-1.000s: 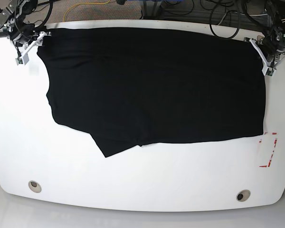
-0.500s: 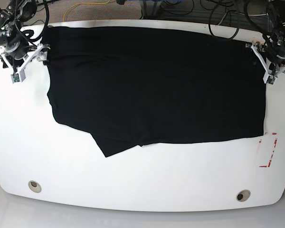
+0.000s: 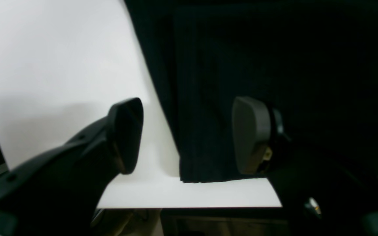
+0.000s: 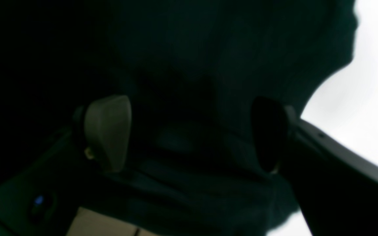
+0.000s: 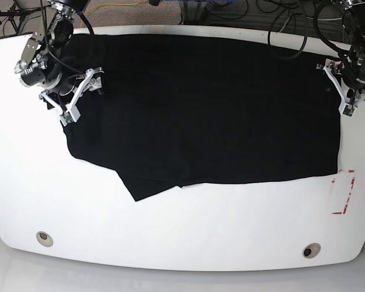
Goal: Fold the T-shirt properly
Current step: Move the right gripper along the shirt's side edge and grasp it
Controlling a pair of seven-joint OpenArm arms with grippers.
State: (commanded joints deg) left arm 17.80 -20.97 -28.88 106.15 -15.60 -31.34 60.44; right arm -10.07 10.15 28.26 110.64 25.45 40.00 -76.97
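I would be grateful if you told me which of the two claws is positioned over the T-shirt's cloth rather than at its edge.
The right claw, on the base view's left, is over the black T-shirt. The left claw sits at the cloth's side edge, one finger over bare table.

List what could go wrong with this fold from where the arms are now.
1. The right gripper is open over a bunched patch of the large black cloth T-shirt; closing there may pinch several layers.
2. The left gripper is open astride the shirt's edge near the white table rim; it could close on too little cloth and slip.
3. The near corner already lies folded crookedly, so a fold may come out uneven.
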